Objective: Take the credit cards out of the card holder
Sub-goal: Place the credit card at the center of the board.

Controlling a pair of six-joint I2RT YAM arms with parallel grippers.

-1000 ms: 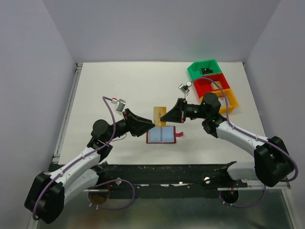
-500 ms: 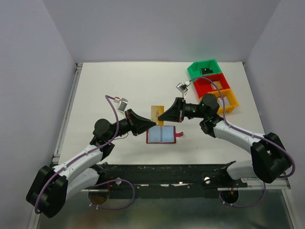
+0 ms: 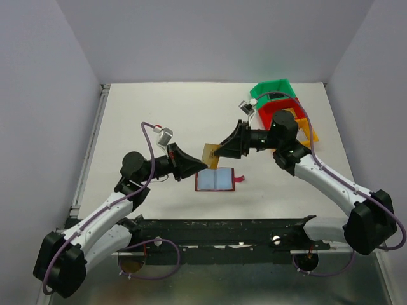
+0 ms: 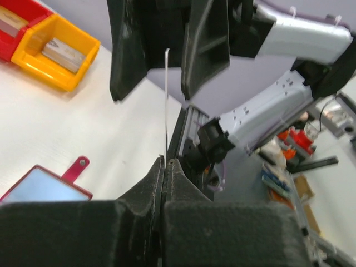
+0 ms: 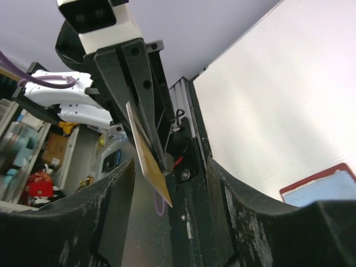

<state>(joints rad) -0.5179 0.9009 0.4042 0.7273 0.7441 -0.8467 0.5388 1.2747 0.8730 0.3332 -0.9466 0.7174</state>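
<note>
Just beyond the far edge of the card holder [image 3: 215, 180], a gold-tan credit card [image 5: 143, 158] is held roughly flat, raised off the white table [image 3: 159, 114]. One end is pinched between the closed fingers of the left gripper [image 4: 163, 161]. The right gripper [image 3: 219, 151] is spread wide, one finger on each side of the card's other end, with a gap seen on both sides. The card holder is laid open and flat, blue lining upward, its red snap tab pointing away from the left gripper.
</note>
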